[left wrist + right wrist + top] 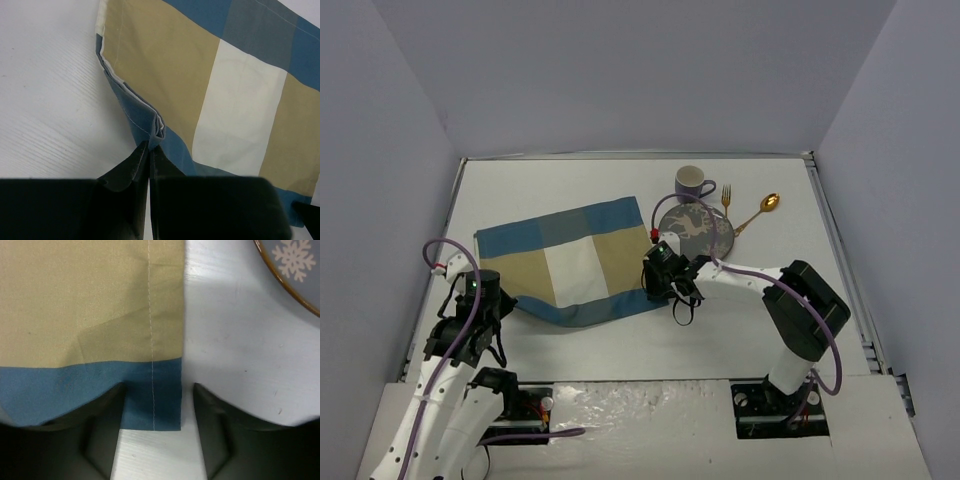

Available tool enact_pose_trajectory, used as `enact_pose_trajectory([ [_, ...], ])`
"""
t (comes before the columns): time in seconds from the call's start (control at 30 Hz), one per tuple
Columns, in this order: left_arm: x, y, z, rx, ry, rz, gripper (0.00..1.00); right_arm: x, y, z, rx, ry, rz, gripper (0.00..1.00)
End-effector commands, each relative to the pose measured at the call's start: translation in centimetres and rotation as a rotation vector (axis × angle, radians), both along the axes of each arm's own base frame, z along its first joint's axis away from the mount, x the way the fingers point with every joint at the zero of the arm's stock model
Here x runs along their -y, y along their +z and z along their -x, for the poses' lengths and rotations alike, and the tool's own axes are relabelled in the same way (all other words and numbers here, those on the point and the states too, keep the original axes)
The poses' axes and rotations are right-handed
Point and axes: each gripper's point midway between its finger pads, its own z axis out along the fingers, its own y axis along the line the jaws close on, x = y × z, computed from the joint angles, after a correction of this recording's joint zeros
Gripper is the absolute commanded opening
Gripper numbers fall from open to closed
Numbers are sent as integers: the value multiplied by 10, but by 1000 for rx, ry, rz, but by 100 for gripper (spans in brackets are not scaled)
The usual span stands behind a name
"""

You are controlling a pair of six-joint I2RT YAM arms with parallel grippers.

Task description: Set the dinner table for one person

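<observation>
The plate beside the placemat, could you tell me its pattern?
Plate: white snowflake on grey-blue, brown rim; clearest in right wrist view.

No legible text, apparently.

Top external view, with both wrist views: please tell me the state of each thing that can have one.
placemat: spread flat, near left corner bunched.
left gripper: shut on that bunched corner.
right gripper: open, straddling the near right corner of the placemat.
plate: face up, nothing on it.
mug: upright.
fork: lying by the plate.
spoon: lying flat.
</observation>
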Motion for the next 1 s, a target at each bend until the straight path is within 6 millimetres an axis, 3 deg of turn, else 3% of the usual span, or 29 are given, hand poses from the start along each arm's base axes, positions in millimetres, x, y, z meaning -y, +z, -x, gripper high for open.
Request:
enact_pose_trajectory([
  [0.0, -1, 3, -5, 27, 29, 19, 0, 13, -9, 10, -12, -44, 15, 32],
  [0.03, -1, 2, -4, 27, 31, 20, 0, 17, -12, 12, -17, -48, 26, 21],
  [0.13, -2, -2, 0, 18, 41, 23, 0, 25, -13, 9, -4, -63, 48, 5],
  [0.3, -4, -7, 7, -10, 59, 22, 0, 34, -5, -4, 20, -85, 73, 0],
  [0.47, -7, -12, 17, -48, 85, 31, 5, 49, 3, -14, 37, -104, 107, 2],
  [0.6, -4, -3, 14, -40, 54, 28, 58, 46, 23, -18, 72, -79, 65, 42],
  [0.7, 5, 19, -1, -26, -62, -17, 83, 33, 54, -24, 128, -34, -6, 62],
  [0.83, 30, 64, -40, 10, -304, -76, 93, 22, 106, -30, 228, 8, -101, 81],
  [0.9, 59, 57, -64, -52, -519, -72, 94, 23, 128, -33, 281, 15, -126, 92],
  [0.97, 83, 61, -89, -66, -645, -61, 97, 27, 150, -34, 335, 7, -152, 97],
])
